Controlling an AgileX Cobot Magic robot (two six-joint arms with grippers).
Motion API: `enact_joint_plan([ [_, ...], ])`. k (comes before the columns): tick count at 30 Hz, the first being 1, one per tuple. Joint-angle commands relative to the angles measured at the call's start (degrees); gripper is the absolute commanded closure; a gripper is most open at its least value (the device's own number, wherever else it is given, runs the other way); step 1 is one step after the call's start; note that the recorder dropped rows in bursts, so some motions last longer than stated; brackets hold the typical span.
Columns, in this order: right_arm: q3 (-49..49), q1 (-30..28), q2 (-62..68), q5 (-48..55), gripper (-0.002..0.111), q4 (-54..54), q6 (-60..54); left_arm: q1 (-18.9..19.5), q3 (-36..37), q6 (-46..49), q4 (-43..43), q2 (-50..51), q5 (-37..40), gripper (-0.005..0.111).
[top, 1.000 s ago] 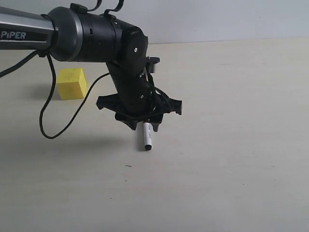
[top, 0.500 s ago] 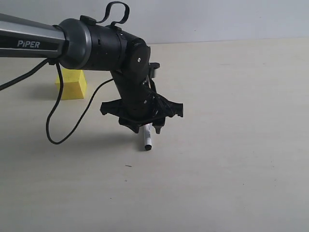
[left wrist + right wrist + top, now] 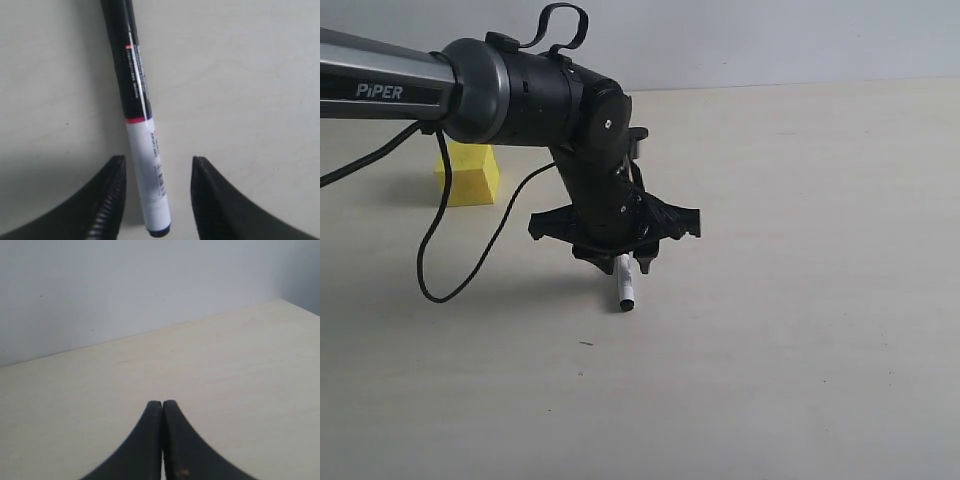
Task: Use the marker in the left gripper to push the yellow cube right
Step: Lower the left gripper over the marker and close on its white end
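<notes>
— Pale surface (image 3: 800, 350) below us: why does our black-jawed left gripper (image 3: 620, 262) straddle the slim white-and-black marker (image 3: 142, 150)?
— Jaws apart, not pinching; we judge it needs gripping first. The small yellow matte cube (image 3: 468, 172) sits well apart, behind the arm.

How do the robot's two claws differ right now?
The left gripper has its jaws apart; the right gripper has them pressed together. The left gripper has the marker between its jaws; the right gripper has nothing. The left gripper faces down at the table; the right gripper faces along it. Both have black, curved jaws.
</notes>
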Motion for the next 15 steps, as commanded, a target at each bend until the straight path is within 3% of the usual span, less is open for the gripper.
enact_joint_plan([
  [1,0.25,-0.31,-0.3,-0.36,0.108,-0.09,0.04,-0.19,-0.44,-0.48,0.45,0.42,-0.67,0.065],
  [15,0.25,-0.31,-0.3,-0.36,0.108,-0.09,0.04,-0.19,-0.26,-0.85,1.45,1.73,-1.19,0.065],
])
